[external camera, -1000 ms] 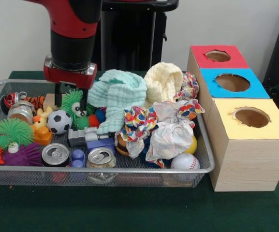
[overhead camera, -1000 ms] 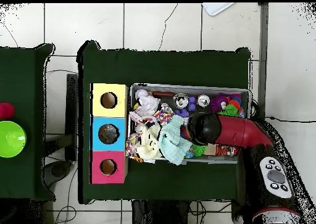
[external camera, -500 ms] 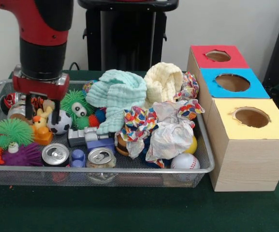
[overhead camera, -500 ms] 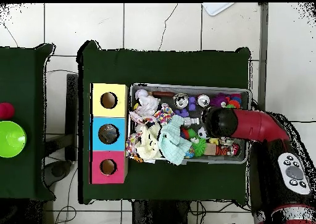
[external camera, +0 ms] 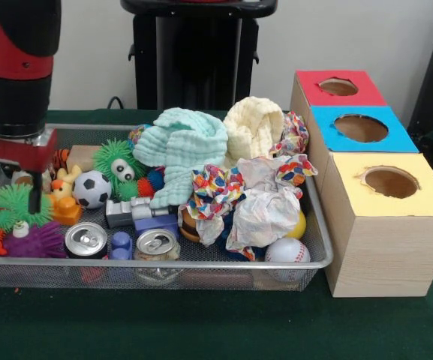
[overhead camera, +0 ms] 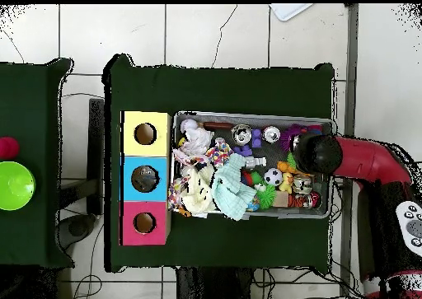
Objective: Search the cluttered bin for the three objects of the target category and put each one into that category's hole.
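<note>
Front view: hand (external camera: 10, 193) straddles green spiky ball (external camera: 19, 204).

Beside my pincer (external camera: 10, 196) I count two cans (external camera: 85, 240), two balls (external camera: 92, 189), three box holes (external camera: 390, 181), two plain cloths (external camera: 182, 150).

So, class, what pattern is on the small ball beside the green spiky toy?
The small ball has a black-and-white football pattern, clearest in the front view.
</note>
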You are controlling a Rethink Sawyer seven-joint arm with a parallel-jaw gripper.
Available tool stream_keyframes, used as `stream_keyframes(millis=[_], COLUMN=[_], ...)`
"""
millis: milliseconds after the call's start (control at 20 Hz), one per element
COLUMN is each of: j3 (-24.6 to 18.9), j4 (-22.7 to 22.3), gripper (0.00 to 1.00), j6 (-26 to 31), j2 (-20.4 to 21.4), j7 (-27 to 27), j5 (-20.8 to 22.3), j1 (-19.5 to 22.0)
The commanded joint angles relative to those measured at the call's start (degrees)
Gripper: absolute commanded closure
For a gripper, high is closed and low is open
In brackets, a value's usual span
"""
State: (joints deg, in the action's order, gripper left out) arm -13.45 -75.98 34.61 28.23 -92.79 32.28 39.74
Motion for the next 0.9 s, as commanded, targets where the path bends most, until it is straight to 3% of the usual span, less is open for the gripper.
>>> stream_keyframes(millis=[50, 450, 900], j3=[-6.98, -6.51, -5.66], j4=[3.43, 5.10, 2.50], gripper=[0.00, 0.00, 0.00], j6=[6.19, 4.71, 5.43], j2=[-4.77, -9.51, -11.10], j7=[23.42, 23.23, 20.49], j5=[6.09, 9.12, 9.34], j1=[2.63, 4.59, 6.20])
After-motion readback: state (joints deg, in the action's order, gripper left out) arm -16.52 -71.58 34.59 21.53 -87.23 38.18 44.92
